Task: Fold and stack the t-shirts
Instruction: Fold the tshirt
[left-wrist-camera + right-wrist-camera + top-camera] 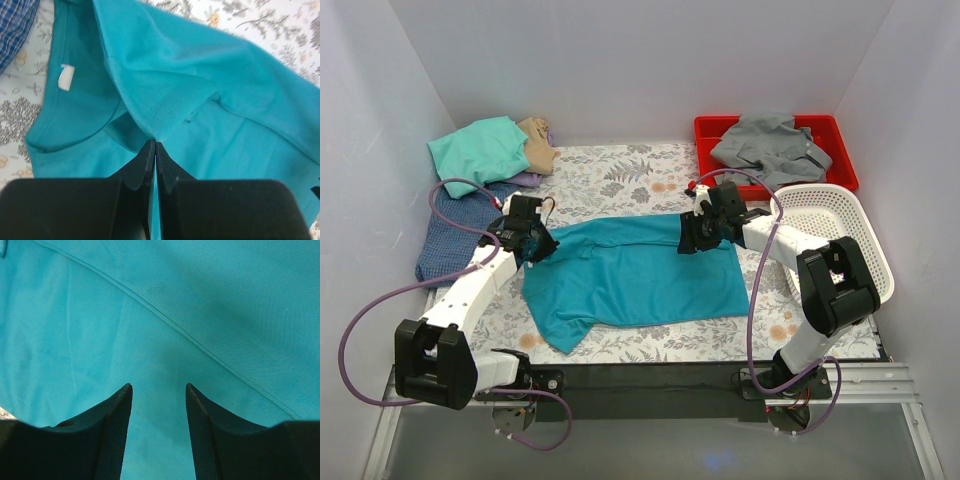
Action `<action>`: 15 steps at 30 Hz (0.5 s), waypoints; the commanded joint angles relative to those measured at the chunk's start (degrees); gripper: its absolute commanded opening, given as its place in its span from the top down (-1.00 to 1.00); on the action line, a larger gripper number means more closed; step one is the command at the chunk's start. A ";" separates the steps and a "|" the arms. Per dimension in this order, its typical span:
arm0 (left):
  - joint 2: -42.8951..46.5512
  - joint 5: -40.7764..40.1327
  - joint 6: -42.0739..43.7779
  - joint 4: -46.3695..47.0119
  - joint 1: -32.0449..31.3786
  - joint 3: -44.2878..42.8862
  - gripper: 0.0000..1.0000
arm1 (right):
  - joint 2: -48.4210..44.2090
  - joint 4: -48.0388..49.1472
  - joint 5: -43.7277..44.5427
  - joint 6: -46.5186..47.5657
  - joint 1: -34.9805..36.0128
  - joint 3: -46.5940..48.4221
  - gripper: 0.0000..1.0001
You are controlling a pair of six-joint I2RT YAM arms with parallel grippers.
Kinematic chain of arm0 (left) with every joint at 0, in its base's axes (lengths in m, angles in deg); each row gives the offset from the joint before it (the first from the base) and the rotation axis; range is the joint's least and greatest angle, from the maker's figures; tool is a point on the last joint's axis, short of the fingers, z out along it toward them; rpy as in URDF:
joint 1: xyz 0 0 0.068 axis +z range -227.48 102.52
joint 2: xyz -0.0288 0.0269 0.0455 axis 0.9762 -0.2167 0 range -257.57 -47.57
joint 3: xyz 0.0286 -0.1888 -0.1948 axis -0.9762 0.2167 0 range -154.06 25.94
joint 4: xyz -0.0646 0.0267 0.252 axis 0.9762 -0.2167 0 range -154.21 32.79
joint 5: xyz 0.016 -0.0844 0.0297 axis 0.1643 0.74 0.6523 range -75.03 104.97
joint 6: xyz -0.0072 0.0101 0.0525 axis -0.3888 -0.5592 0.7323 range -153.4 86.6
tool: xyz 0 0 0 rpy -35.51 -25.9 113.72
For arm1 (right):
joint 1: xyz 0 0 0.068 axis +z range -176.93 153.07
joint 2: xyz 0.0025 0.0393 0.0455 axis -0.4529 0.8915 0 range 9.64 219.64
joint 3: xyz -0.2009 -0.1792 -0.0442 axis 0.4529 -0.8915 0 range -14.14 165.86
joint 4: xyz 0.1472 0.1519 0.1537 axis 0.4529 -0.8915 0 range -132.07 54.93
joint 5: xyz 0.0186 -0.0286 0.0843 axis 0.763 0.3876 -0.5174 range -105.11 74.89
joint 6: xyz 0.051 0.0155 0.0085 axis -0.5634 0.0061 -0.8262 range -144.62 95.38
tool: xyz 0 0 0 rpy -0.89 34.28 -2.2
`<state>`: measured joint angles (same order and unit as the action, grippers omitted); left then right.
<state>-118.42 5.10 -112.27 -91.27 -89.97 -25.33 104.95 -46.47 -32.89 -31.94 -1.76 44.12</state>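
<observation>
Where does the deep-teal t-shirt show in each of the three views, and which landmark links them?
Top external: deep-teal t-shirt spread mid-table.
Left wrist: fills most of the frame, a fold pinched in the shut left gripper.
Right wrist: fills nearly the whole frame behind the open right gripper.
Landmark: floral table cover, plain in top and left wrist views, a sliver in right wrist.

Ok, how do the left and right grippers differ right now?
The left gripper is shut, pinching a raised fold of the teal shirt near its collar. The right gripper is open, fingers apart, with flat cloth showing between them. The left gripper sits at the shirt's left end, the right gripper at its far right side. Both are at the same shirt.
</observation>
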 commanded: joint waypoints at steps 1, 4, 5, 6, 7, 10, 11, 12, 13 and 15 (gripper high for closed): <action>1.50 1.17 -0.85 -6.09 0.10 0.29 1.00 | 0.14 1.29 -0.50 0.19 0.23 -0.43 -0.06; 0.36 -3.91 -3.64 -9.60 0.10 1.43 0.26 | -0.03 1.90 -1.55 -0.07 0.23 -0.52 -0.06; 0.36 -5.76 -4.09 -9.79 0.10 1.87 0.03 | -0.03 2.08 -2.77 -0.16 0.32 -0.43 -0.06; 1.23 -8.82 -4.62 -9.71 0.10 2.22 -0.17 | 0.05 2.43 -3.39 -0.25 0.41 -0.43 -0.06; 1.94 -10.07 -5.15 -8.31 0.10 2.57 -0.30 | 0.05 2.87 -4.10 -0.68 0.41 -0.34 -0.06; 5.01 -10.87 -3.84 -2.53 0.10 4.15 -0.39 | 0.93 5.33 -8.31 -1.82 0.93 0.19 -0.07; 5.19 -10.70 -2.62 -1.63 0.10 4.24 -0.39 | 1.54 8.21 -9.63 -3.92 1.28 0.19 -0.07; 5.19 -10.79 -2.60 -1.18 0.10 4.16 -0.39 | 1.90 9.89 -12.86 -5.16 1.46 0.10 -0.07; 4.67 -10.09 -2.43 -0.14 0.10 3.98 -0.39 | 2.25 11.56 -14.72 -6.56 1.64 -0.16 -0.07; 3.70 -7.89 -2.07 1.28 0.10 4.59 -0.39 | 5.13 19.73 -19.55 -13.75 3.74 0.36 -0.08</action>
<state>-115.20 -2.52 -115.13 -94.16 -89.95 -21.24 107.02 -39.54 -42.59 -36.46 -0.54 44.10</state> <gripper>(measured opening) 0.695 0.534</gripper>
